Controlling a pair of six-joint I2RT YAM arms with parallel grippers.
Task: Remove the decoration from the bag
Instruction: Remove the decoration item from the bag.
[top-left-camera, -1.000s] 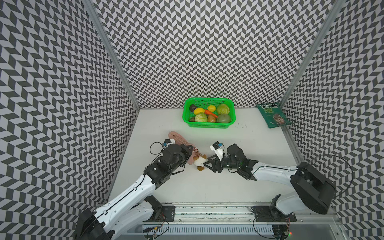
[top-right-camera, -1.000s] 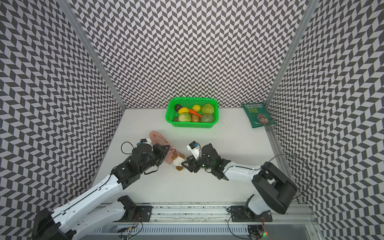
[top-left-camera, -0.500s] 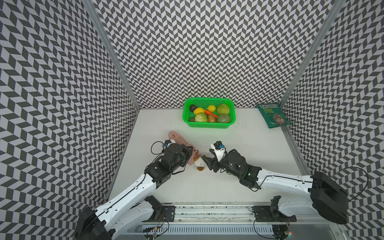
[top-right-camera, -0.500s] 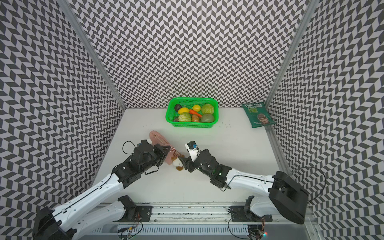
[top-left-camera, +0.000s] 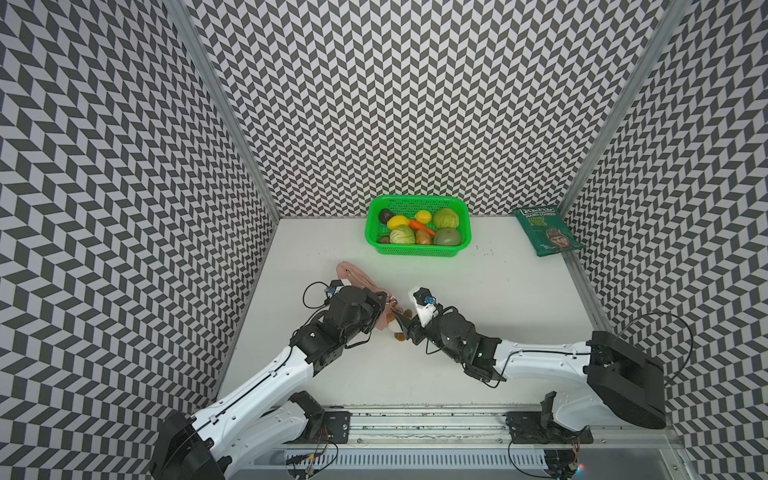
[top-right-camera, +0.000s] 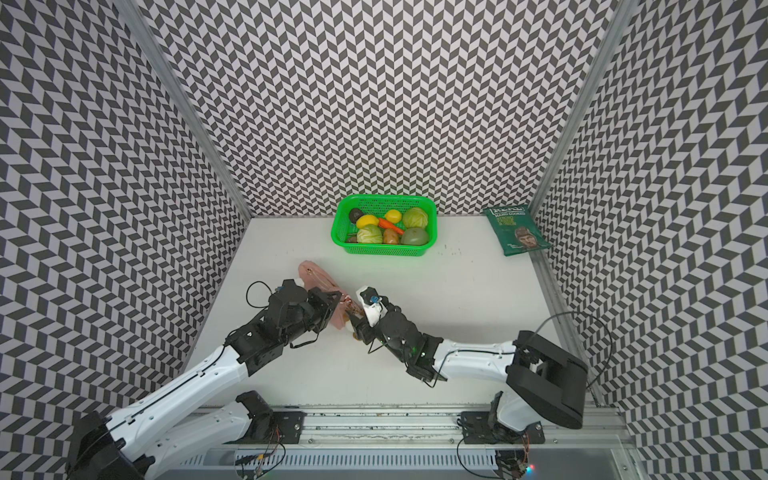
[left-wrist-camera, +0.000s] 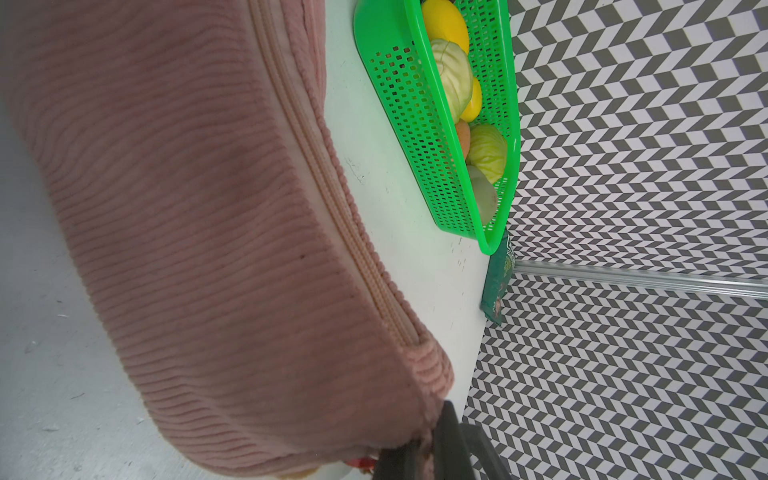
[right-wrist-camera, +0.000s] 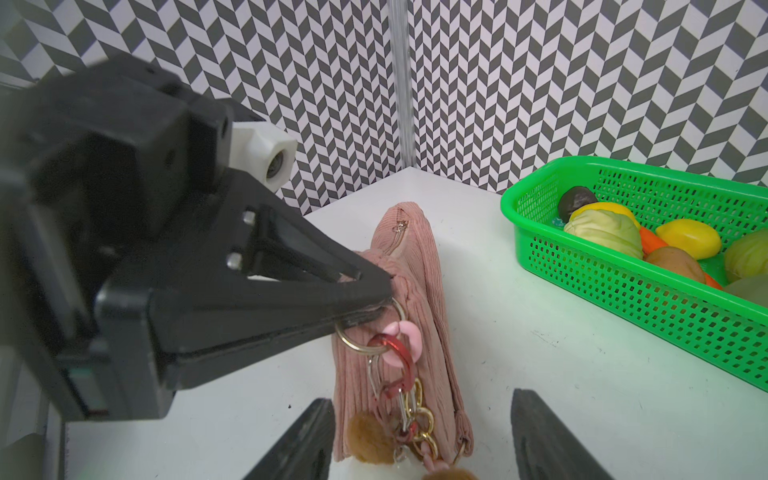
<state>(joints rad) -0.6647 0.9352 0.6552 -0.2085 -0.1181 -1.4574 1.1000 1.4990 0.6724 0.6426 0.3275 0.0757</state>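
My left fingers (right-wrist-camera: 365, 286) are clenched on the near corner of the bag (right-wrist-camera: 415, 266), right at its gold ring (right-wrist-camera: 348, 347). The bag's near end is held up off the bench (top-left-camera: 519, 316), the bag stretching back toward the back left corner, left of the green basket (top-left-camera: 417, 249). The decoration (right-wrist-camera: 370, 440) hangs from that ring by its clasp (right-wrist-camera: 410, 368), against the bag's end. My right fingers (right-wrist-camera: 307, 436) stand released, one on either side of the decoration, gripping nothing.
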